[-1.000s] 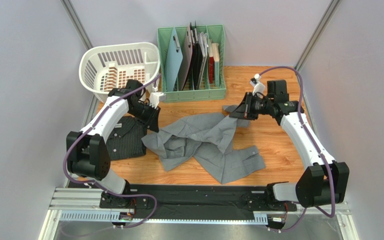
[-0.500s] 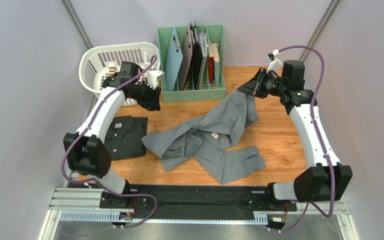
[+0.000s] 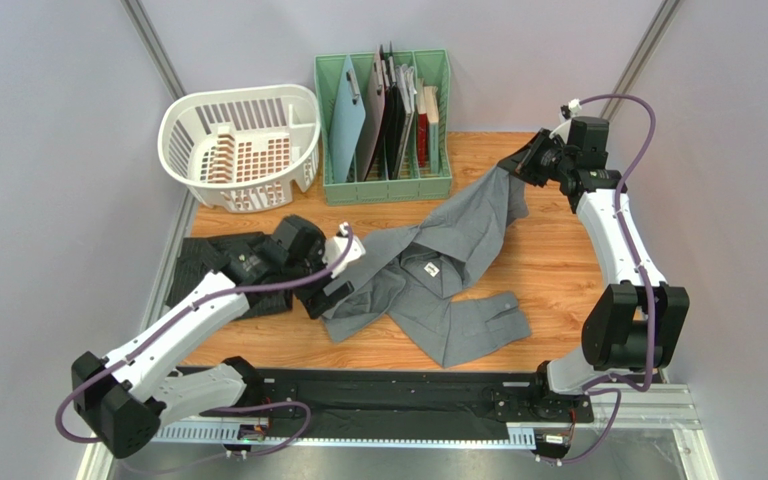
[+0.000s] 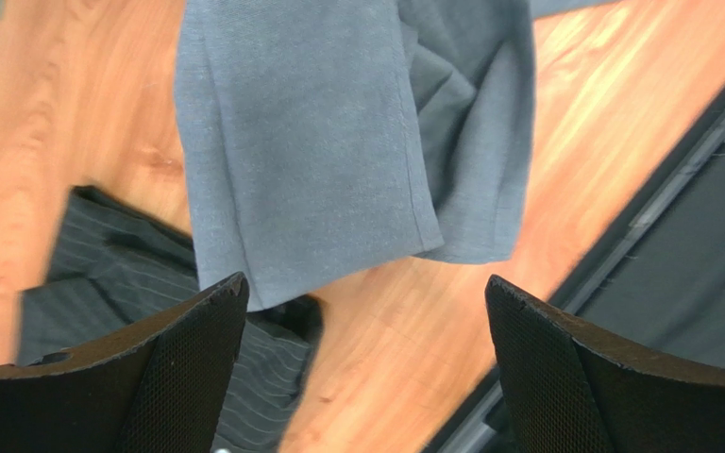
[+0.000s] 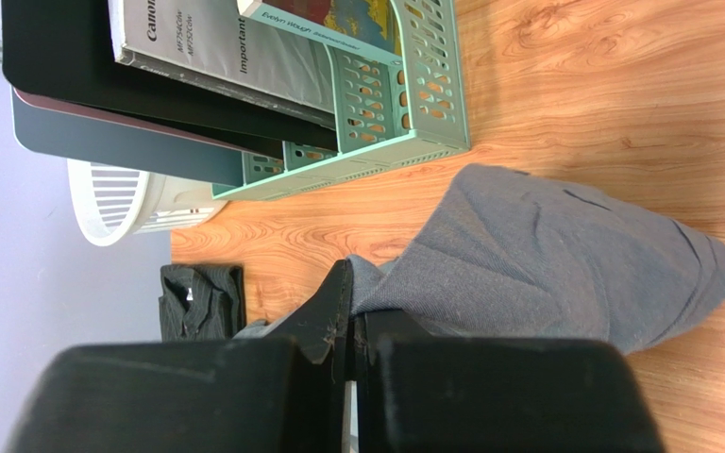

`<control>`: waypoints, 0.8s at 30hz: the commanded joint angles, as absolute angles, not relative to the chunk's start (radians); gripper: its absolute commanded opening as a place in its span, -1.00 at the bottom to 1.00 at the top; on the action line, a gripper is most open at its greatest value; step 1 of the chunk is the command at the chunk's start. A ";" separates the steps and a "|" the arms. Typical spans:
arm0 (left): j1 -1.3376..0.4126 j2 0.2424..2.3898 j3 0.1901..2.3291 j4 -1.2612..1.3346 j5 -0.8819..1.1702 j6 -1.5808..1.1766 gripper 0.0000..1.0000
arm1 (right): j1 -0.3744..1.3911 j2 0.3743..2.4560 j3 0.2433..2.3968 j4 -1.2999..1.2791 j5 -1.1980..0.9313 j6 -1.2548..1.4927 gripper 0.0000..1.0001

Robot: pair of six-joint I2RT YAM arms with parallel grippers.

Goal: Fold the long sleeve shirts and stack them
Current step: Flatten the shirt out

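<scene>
Rearward, right gripper (image 3: 513,166) pinching grey shirt (image 3: 455,238), perhaps hem

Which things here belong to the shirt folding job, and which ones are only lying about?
For the job: grey shirt, dark pinstriped shirt.
Lying about: white basket, green file rack with its folders.

A: How is the scene lit?
B: Bright, even overhead light; only soft shadows under the plain grey cloth shirt (image 3: 458,240).
A: Any glare or blur?
B: Pale sheen on the orange-brown wooden tabletop (image 4: 621,104) in the left wrist view, whose left edge smears.
</scene>
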State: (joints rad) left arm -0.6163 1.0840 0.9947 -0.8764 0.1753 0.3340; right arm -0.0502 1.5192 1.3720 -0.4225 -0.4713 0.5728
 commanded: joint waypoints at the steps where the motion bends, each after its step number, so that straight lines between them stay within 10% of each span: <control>1: -0.832 0.967 0.867 -0.679 -0.224 0.291 0.99 | -0.046 1.508 1.404 -0.347 -0.428 0.592 -1.00; 24: -1.092 1.258 0.732 -0.431 -0.825 0.366 0.98 | -0.086 1.499 1.387 -0.387 -0.433 0.534 -1.00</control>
